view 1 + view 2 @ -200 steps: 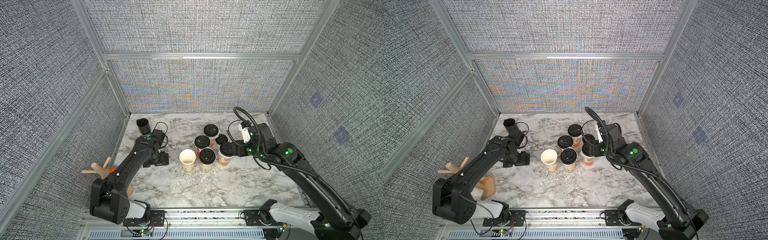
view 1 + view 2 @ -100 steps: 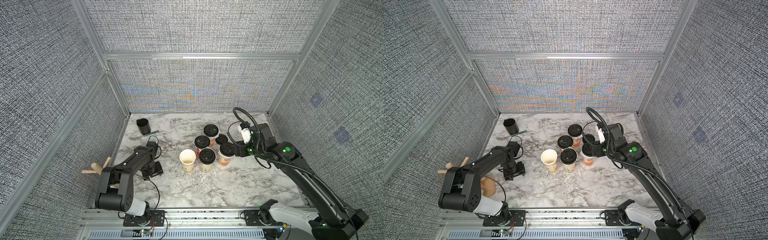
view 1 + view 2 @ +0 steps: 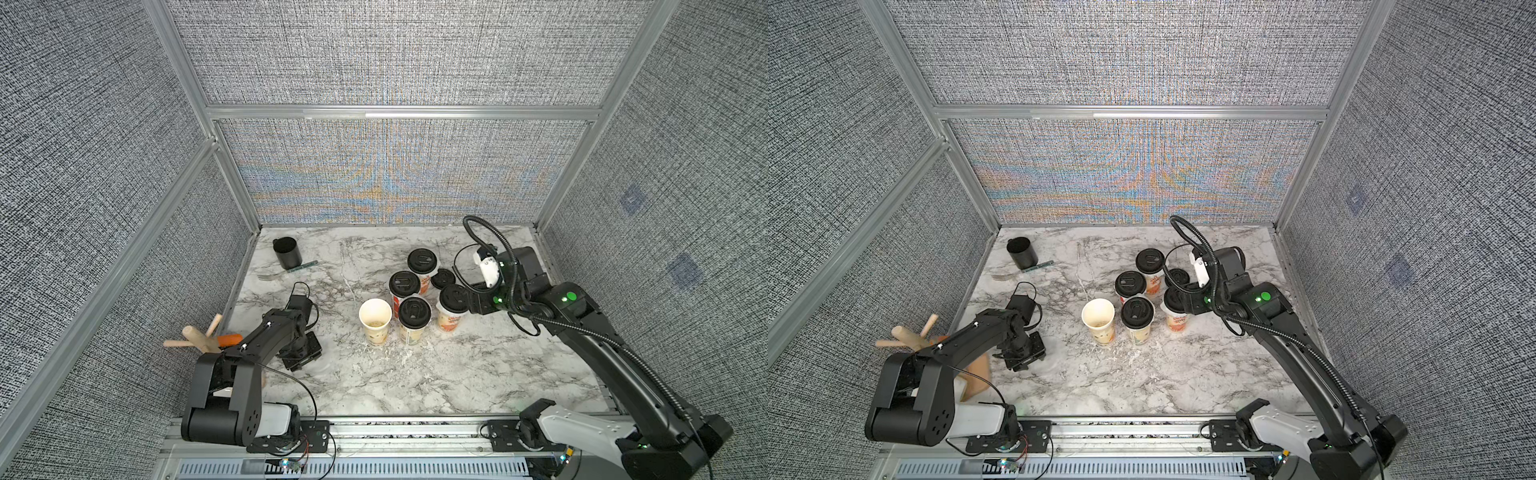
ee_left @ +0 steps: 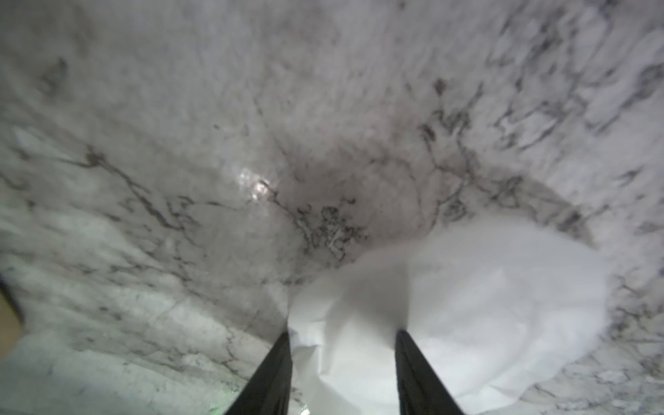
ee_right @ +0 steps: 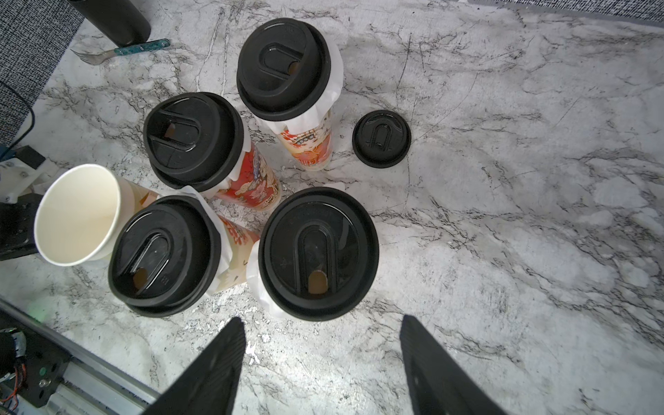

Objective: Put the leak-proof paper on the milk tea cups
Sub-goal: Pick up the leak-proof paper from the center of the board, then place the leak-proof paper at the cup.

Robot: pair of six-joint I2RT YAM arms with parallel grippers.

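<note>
Five milk tea cups stand grouped mid-table. One open cup (image 3: 375,313) (image 5: 77,215) has no cover. The others (image 3: 414,311) (image 3: 454,298) (image 3: 404,284) carry black lids, with white paper fringes (image 5: 334,82) showing under the rims. My left gripper (image 3: 301,353) (image 4: 341,332) is down on the marble left of the cups. Its fingers stand partly apart astride a sheet of leak-proof paper (image 4: 485,305), which buckles between them. My right gripper (image 3: 467,305) (image 5: 323,323) hangs open beside the nearest lidded cup (image 5: 318,251), holding nothing.
A loose black lid (image 3: 443,278) (image 5: 381,138) lies on the marble behind the cups. A black mug (image 3: 286,252) and a fork (image 3: 286,270) sit at the back left. A wooden peg stand (image 3: 199,336) stands on the table at the front left.
My left arm drew back toward the front left and came down onto the marble, its jaws narrowing over the paper sheet. The right arm barely moved.
</note>
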